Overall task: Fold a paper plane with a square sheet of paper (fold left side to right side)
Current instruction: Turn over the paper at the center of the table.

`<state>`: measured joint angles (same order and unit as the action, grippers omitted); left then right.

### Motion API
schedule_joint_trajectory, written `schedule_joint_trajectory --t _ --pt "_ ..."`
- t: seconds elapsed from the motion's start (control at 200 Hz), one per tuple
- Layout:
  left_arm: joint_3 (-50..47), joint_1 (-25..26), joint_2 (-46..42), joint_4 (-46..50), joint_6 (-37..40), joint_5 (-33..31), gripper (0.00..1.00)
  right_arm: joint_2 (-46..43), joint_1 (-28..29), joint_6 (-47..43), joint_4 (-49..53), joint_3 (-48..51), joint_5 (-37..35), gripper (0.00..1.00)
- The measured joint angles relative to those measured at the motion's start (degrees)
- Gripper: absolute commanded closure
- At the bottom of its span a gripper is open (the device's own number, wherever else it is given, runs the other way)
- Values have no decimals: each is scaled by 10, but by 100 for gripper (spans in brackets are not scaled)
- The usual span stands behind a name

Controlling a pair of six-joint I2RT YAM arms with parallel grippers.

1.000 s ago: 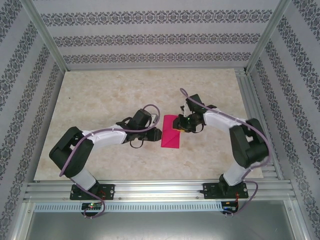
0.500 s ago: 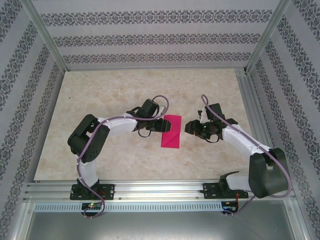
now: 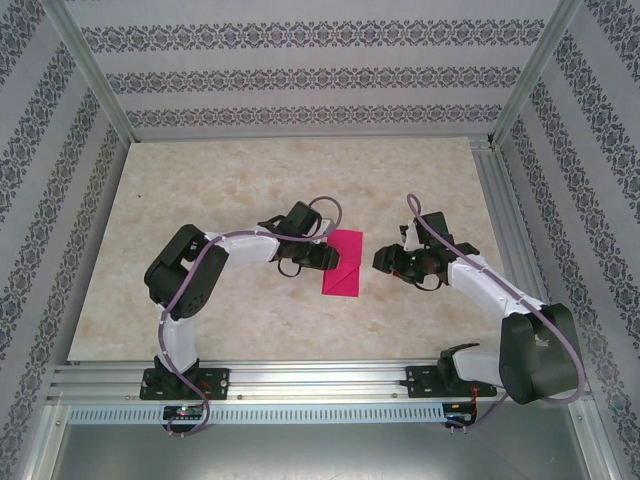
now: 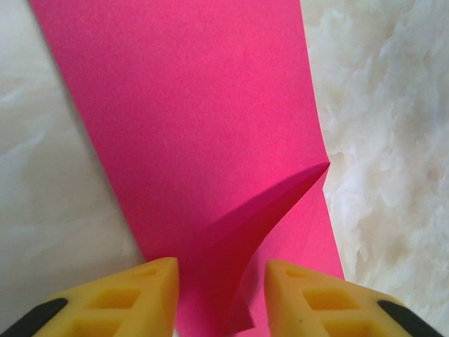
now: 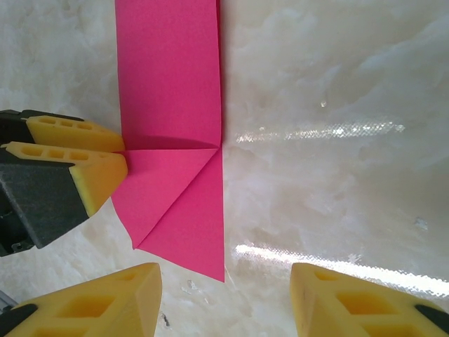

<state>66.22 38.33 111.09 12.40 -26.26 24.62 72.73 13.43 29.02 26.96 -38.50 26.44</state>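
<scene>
Paper [image 3: 343, 266] (matte magenta), narrow, creased

I had my left arm [image 3: 240, 245] standing up from its base, folded sharply at the elbow, forearm reaching out to the right. The left gripper [image 3: 322, 257] sat low and pointed right, its yellow jaws only a narrow gap apart. My right arm [image 3: 480, 280] was bowed far out to the right, forearm angling back to the left. The right gripper [image 3: 382, 261] faced the left one, near it but not touching, with its jaws about half open.
</scene>
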Motion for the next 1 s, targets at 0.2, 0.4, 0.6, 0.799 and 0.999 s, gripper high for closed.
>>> schedule_joint_trajectory --t 0.2,0.4,0.6,0.799,0.999 --pt "5 0 0 6 4 -7 81 0 -1 0 0 0 2 48" --pt "1 0 -11 8 5 -18 86 11 -1 3 -12 0 17 48" --pt "-9 -1 -30 8 5 -20 89 47 4 30 -52 0 47 45" --pt "-18 -1 -32 8 5 -20 89 95 32 76 -124 0 71 45" --pt "-21 -3 -33 5 5 -20 89 159 54 117 -186 -7 87 46"
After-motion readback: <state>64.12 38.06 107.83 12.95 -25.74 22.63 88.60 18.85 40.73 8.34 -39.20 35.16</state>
